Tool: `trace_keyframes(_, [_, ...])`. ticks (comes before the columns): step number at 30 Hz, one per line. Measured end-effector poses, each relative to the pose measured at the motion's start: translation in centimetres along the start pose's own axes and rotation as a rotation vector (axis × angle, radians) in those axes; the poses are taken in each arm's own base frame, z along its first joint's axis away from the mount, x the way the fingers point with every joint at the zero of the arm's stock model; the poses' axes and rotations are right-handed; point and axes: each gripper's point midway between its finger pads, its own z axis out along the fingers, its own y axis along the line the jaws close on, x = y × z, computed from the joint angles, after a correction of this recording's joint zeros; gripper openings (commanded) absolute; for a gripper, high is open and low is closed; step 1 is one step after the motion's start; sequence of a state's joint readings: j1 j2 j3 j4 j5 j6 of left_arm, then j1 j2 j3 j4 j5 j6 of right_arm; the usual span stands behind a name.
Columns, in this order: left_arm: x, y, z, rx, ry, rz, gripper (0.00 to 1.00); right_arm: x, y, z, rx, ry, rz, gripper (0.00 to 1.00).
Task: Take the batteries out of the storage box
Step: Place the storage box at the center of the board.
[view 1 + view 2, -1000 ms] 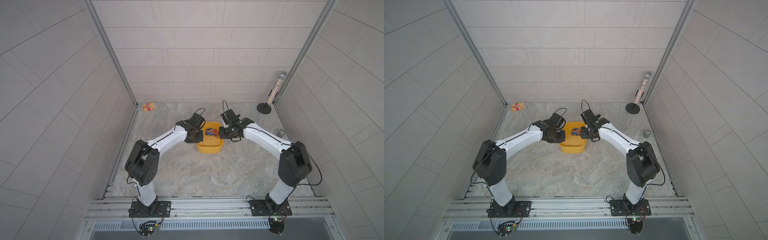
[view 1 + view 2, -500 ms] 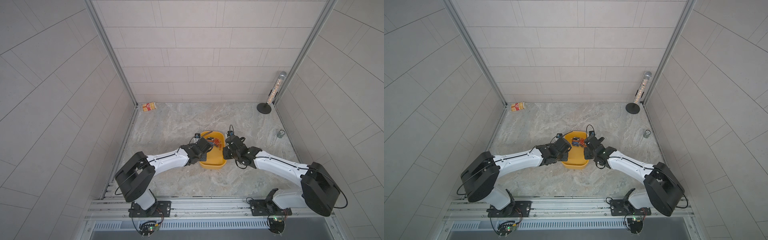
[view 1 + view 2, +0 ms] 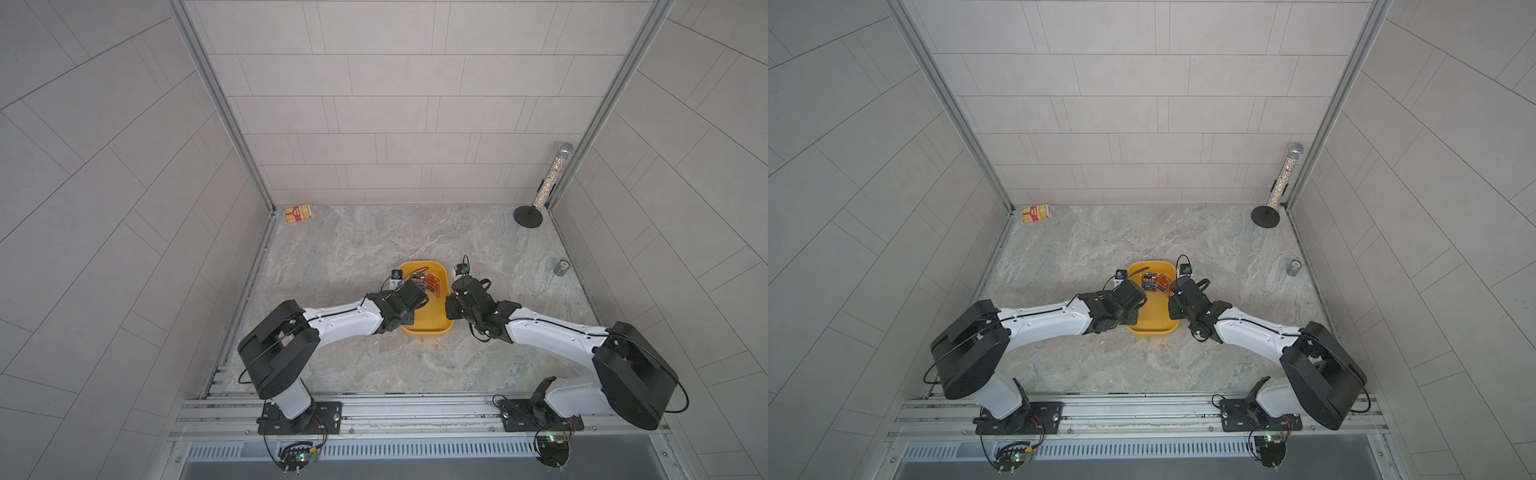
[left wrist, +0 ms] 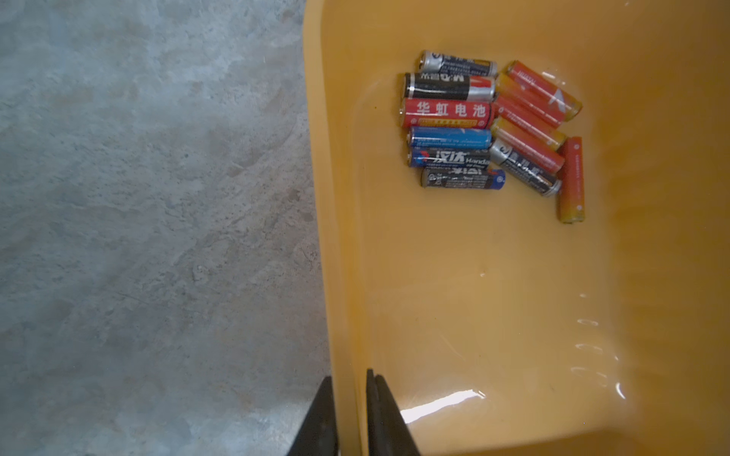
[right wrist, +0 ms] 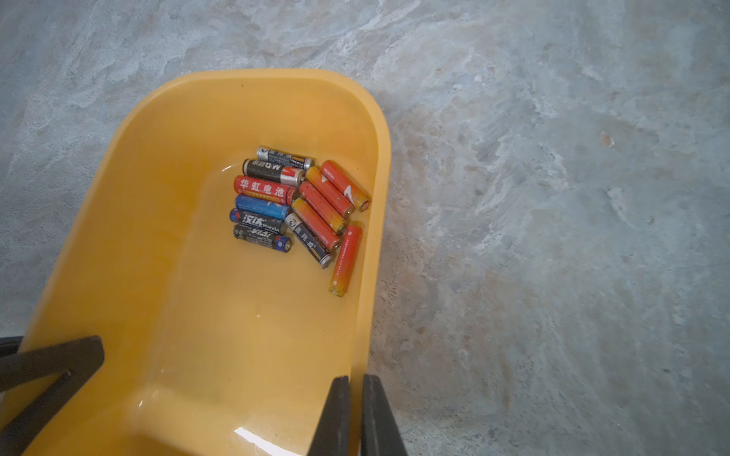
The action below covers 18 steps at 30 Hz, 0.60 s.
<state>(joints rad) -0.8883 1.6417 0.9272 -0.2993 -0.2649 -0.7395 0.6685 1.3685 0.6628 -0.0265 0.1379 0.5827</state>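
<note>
The yellow storage box (image 3: 424,330) (image 3: 1150,330) rests on the marble table between my two arms. The batteries (image 3: 428,284) (image 3: 1155,281), orange-red, black and one blue, lie bunched at its far end (image 4: 490,130) (image 5: 300,205). My left gripper (image 4: 349,377) straddles the box's left side wall (image 4: 316,197), one finger outside, one inside, both against the plastic. My right gripper (image 5: 355,379) is shut on the right side wall (image 5: 379,197) the same way. The left gripper's fingers (image 5: 51,367) also show in the right wrist view, on the opposite wall.
A red-and-cream carton (image 3: 298,213) lies in the back left corner. A glittery tube on a round black stand (image 3: 528,217) is at the back right. A small grey can (image 3: 562,267) stands near the right wall. A metal rail (image 3: 415,407) runs along the front.
Both arms came down and toward the front, bringing the storage box with them. Over the last half second the box has stayed where it is.
</note>
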Motion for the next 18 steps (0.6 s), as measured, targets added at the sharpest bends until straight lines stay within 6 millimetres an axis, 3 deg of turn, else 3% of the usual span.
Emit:
trace_keyframes(13, [0.24,0.57,-0.05,-0.031,0.002,0.026,0.23,0.28,-0.24,-0.14,0.016,0.021,-0.029,0.28])
trace_keyframes(18, [0.27,0.96,-0.07,-0.053,0.003,0.036,0.31,0.41,-0.43,-0.24,0.023,0.027,-0.036,0.33])
